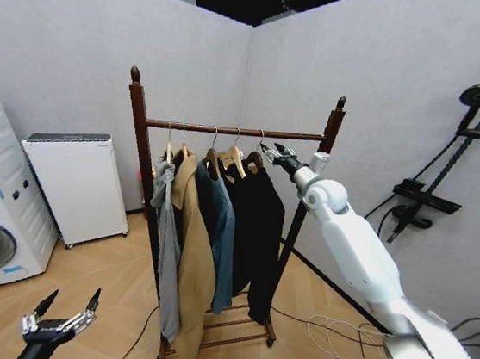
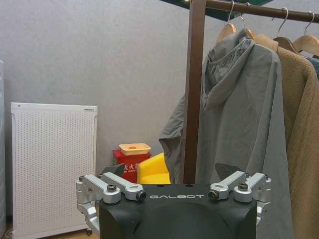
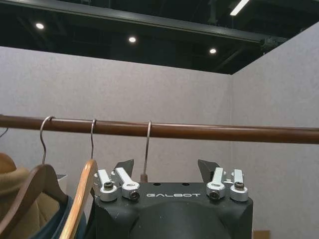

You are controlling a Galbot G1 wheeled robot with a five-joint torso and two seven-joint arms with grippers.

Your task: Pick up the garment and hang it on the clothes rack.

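Already the black jacket (image 1: 259,225) hangs on the rack (image 1: 228,130), so the right gripper (image 1: 270,154), spread wide beside its hook (image 3: 146,149), could knock it loose, while the left gripper (image 1: 60,313) sits open low.

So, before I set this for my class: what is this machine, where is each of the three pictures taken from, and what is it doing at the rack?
It is a wheeled robot with two arms. The wide picture comes from its head; the others from cameras on each wrist. The clothes rack carries several coats. The right gripper, open, is at the hanger hook of the black garment, which hangs on the bar; it holds nothing. The left gripper, open and idle, sits low near the floor, by the grey hoodie.
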